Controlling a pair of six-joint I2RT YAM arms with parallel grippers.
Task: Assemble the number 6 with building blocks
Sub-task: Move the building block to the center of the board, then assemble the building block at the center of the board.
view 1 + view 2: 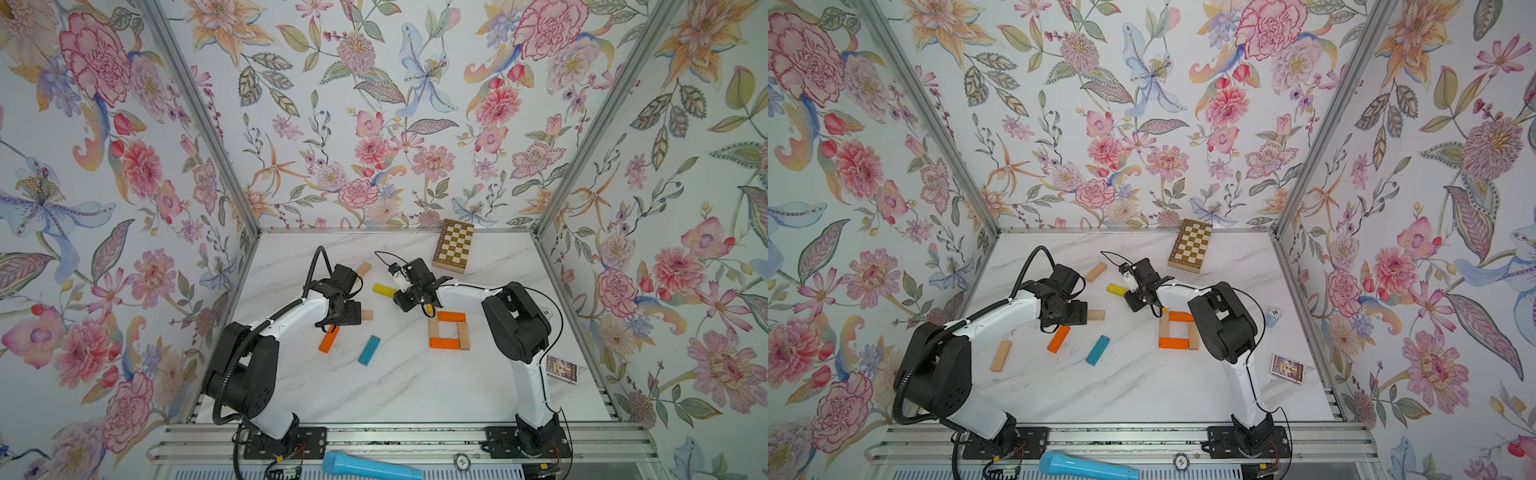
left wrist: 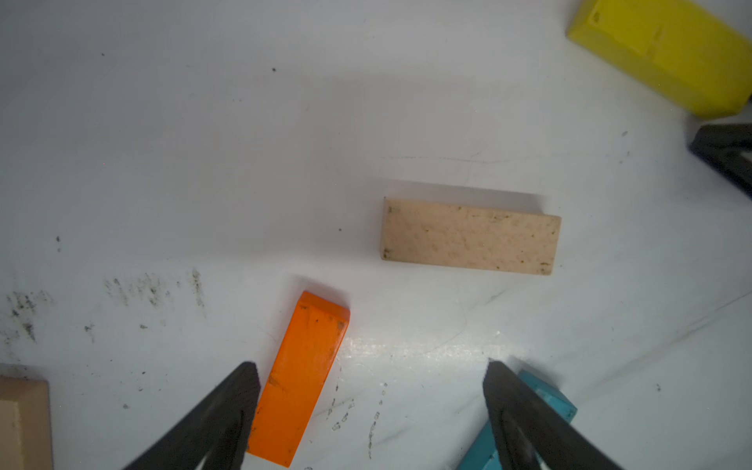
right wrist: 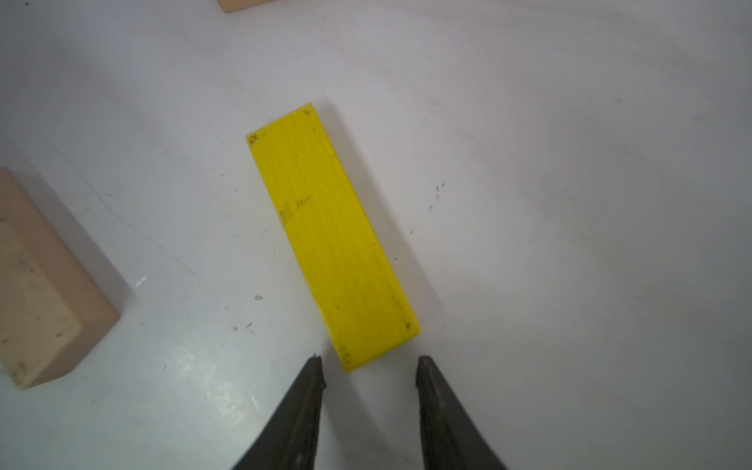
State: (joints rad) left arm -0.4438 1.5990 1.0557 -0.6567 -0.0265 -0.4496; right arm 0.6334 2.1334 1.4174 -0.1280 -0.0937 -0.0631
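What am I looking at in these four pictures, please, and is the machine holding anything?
These are two white-and-black robot arms mounted at one edge of a white marbled tabletop. The two wide pictures look down from overhead; the two close-ups come from a camera on each wrist, looking past that arm's black fingers. Small oblong wooden blocks lie around: four, orange and beige, form a closed square; a yellow block, a teal-blue block and an orange block lie loose. The left gripper is open beside the orange block; the right gripper is open just short of the yellow block. Neither holds anything.
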